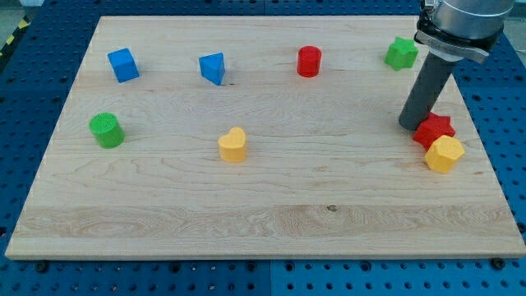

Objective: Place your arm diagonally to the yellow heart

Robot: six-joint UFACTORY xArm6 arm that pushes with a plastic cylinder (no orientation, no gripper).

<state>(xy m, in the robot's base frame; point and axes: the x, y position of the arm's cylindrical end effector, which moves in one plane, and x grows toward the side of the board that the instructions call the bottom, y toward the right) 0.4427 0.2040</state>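
My tip (410,125) is sitting at the board's (263,222) right side, just left of the red star (434,128), nearly touching it. No gripper here, just the rod. Yellow heart (233,145) is lying near centre, well apart to the tip's left. Yellow hexagon (444,154) is touching the star from below. Green star (401,53) is sitting above the tip, red cylinder (309,62) at top centre.
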